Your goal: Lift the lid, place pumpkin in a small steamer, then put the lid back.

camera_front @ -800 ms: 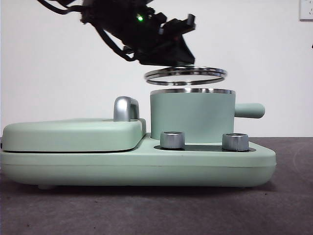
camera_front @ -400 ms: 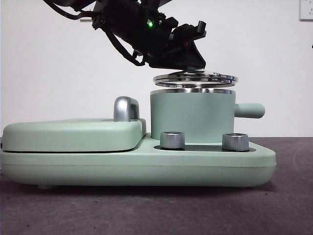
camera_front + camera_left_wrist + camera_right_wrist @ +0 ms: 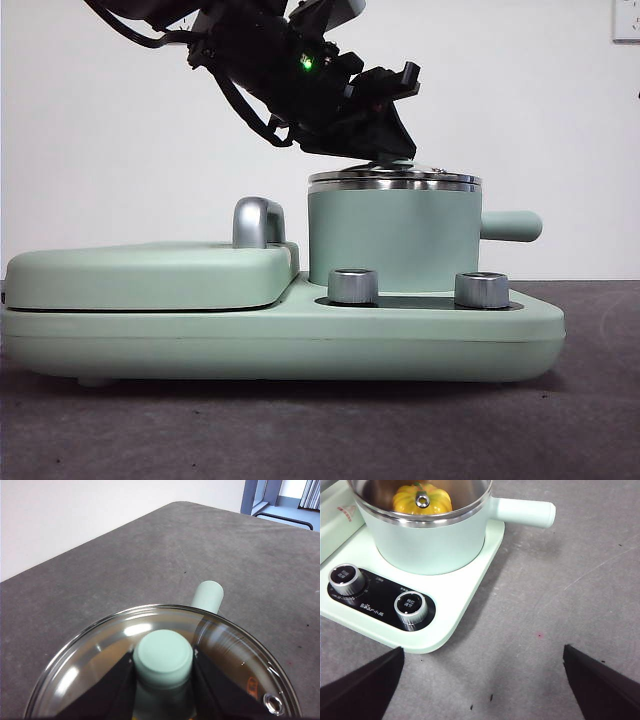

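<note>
The glass lid (image 3: 395, 180) with its steel rim sits on the rim of the small steamer (image 3: 390, 240), a mint-green pot with a side handle (image 3: 512, 226). My left gripper (image 3: 385, 160) reaches down from the upper left and is shut on the lid's mint-green knob (image 3: 163, 657). In the left wrist view the glass of the lid (image 3: 100, 655) spreads out around the knob. In the right wrist view the yellow-orange pumpkin (image 3: 405, 502) lies inside the steamer (image 3: 430, 545), under the glass. My right gripper (image 3: 484, 652) is open and empty, above the table beside the base.
The steamer stands on a wide mint-green base (image 3: 300, 330) with two silver knobs (image 3: 352, 286) (image 3: 481, 290). A flat mint-green cover (image 3: 150, 275) with a steel handle (image 3: 258, 222) lies on the base's left half. Dark grey table (image 3: 560, 580) surrounds it.
My left gripper has come down and to the right with the lid. The lid hung tilted above the steamer and now rests level on its rim.
</note>
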### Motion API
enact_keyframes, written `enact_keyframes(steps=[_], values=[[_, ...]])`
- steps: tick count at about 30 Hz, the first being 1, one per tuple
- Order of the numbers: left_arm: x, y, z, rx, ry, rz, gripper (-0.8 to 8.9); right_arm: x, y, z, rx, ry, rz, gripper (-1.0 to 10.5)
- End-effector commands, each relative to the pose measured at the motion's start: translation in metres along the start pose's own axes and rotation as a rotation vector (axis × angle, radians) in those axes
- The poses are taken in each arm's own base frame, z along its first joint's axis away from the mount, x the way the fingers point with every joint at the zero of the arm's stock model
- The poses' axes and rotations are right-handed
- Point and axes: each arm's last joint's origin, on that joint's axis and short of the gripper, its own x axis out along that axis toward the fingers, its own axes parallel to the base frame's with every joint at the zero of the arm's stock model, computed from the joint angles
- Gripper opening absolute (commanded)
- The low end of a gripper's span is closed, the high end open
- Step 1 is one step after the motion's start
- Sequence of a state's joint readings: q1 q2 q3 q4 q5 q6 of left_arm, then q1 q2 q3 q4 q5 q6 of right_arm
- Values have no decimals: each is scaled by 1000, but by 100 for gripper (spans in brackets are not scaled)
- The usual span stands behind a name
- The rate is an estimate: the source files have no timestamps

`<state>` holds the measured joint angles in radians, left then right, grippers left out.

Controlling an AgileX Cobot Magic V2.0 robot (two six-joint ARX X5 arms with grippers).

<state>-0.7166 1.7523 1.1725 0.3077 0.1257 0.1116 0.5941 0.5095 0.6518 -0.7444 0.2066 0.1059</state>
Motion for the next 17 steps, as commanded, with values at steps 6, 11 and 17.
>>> enact_keyframes(steps=[6, 11, 17], values=[[6, -2, 4, 11, -12, -11, 10, 0, 1, 2, 10, -8, 2, 501], [6, -2, 0, 7, 23, -10, 10, 0, 1, 2, 10, -8, 2, 501], [6, 0, -5, 0, 74, 8, 19, 0, 1, 2, 10, -8, 2, 501]])
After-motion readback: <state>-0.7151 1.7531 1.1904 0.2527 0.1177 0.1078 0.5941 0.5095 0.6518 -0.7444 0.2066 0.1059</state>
